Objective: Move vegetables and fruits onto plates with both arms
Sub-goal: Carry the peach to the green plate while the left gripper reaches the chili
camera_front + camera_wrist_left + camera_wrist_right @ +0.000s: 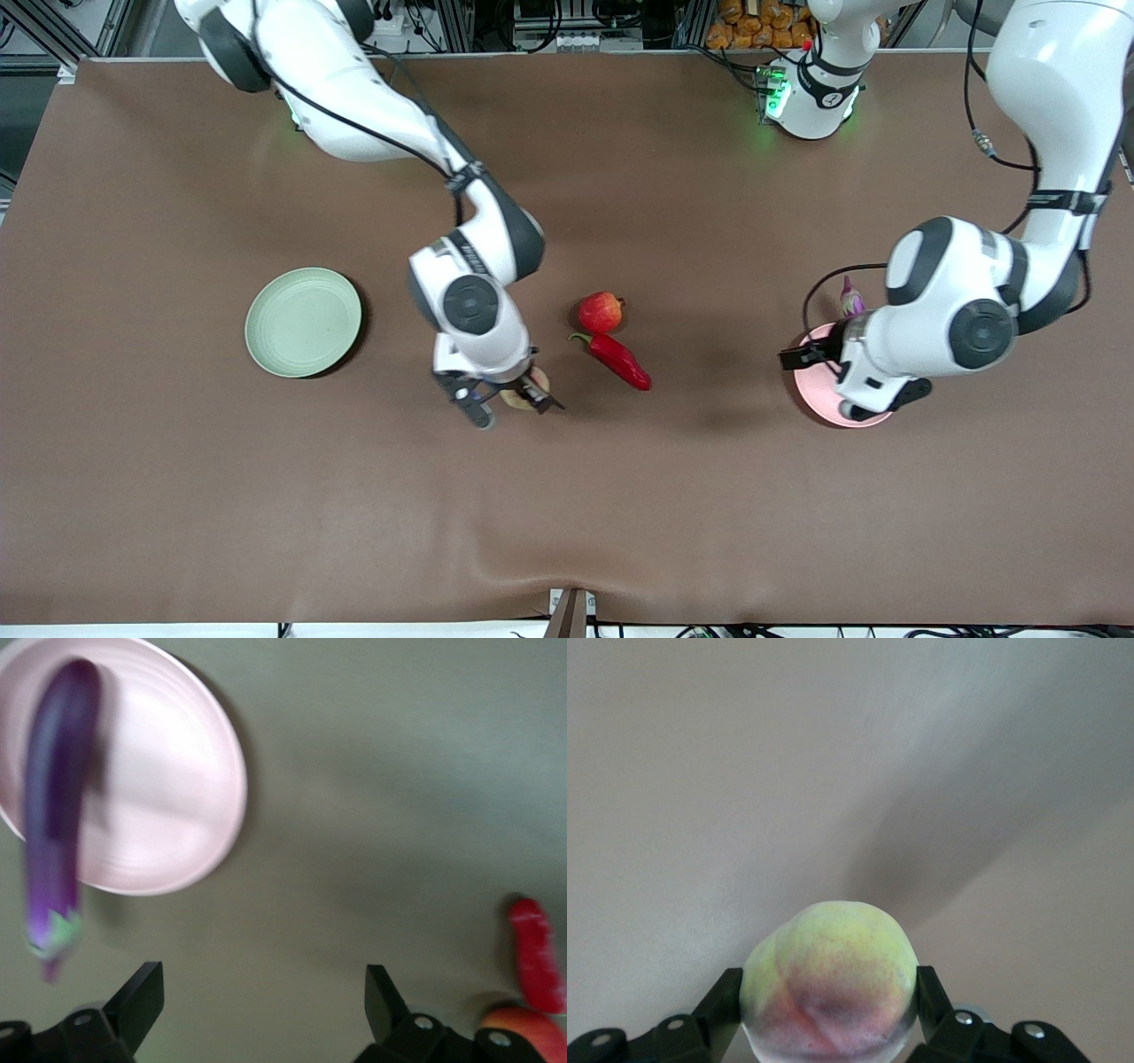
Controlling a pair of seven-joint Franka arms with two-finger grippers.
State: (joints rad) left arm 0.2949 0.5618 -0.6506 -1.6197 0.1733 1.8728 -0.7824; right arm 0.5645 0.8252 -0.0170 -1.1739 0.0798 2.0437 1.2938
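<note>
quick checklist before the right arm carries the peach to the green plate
1. Right claw shut on peach: ok, fingers press both sides.
2. Green plate free to receive the peach: ok, nothing on it.
3. Way from peach to green plate free of things: ok, only bare table between.
4. Left claw out of the way: ok, open beside the pink plate, at the left arm's end.
5. Eggplant settled on pink plate: not ok, its stem end overhangs the rim.
6. Peach lifted off the table: ok.
</note>
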